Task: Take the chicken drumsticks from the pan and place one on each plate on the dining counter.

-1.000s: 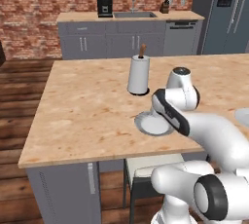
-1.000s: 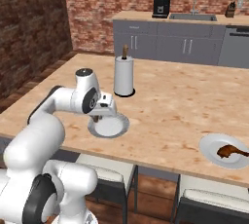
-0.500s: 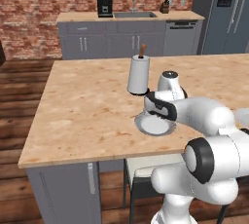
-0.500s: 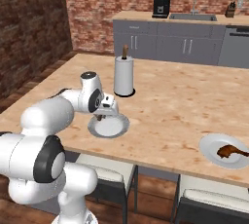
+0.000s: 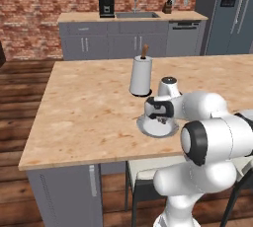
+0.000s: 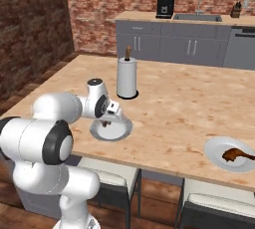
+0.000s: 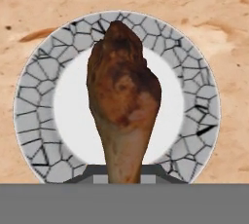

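My gripper (image 7: 124, 177) is shut on the thin bone end of a reddish-brown chicken drumstick (image 7: 124, 91). The drumstick hangs just over the middle of a round light-grey plate (image 7: 34, 101) with a crackled rim. That plate (image 5: 158, 128) lies near the front edge of the dining counter (image 5: 84, 107), with the gripper (image 5: 160, 118) right above it. In the right base view the gripper (image 6: 105, 122) hovers low over the same plate (image 6: 119, 132). The second plate (image 6: 219, 151), at the far right, carries the other drumstick (image 6: 236, 154). The pan is out of view.
A white paper towel roll (image 5: 141, 76) on a dark stand rises just behind the near plate. Stools (image 6: 107, 178) sit under the counter's front edge. A back counter with sink and coffee maker (image 5: 105, 4) runs along the brick wall.
The arm has folded in and the hand has come down with the drumstick, from above the near plate to just over its middle. The plates have stayed put.
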